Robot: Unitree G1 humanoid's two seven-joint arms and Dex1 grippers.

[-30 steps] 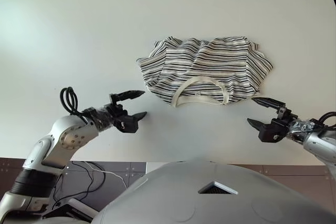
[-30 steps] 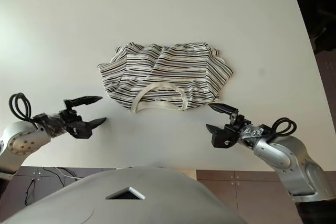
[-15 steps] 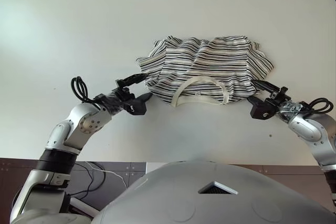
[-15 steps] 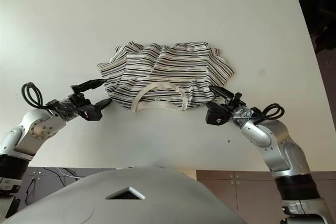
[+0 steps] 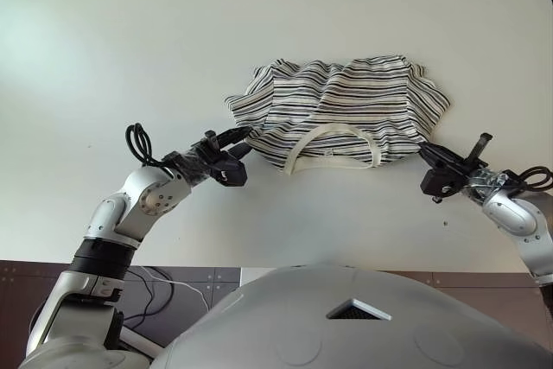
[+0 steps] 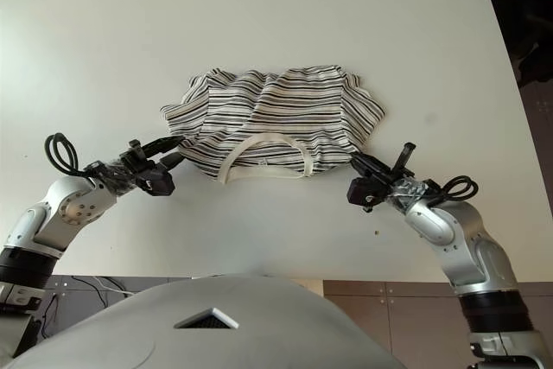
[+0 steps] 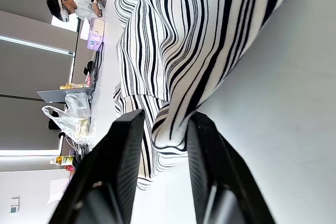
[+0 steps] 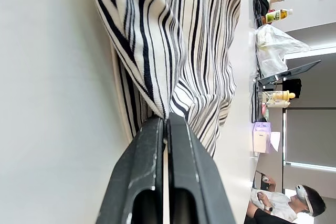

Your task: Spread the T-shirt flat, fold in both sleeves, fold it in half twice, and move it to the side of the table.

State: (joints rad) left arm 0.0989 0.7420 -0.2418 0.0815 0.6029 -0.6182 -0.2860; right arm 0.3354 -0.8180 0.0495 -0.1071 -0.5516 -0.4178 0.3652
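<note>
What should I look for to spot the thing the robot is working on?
On the big white table, look near the middle, just ahead of the robot's arms. The T-shirt lies spread out, slightly wrinkled, between the left end effector and right end effector, the only striped thing, black on white, with a cream neckband.

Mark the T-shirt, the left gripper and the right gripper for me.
T-shirt (image 5: 346, 110): left eye view, on the striped middle of the cloth.
left gripper (image 7: 168, 118): left wrist view, midway between its open fingertips, at the hem.
right gripper (image 8: 164, 123): right wrist view, where its shut fingertips meet the cloth's edge.
</note>
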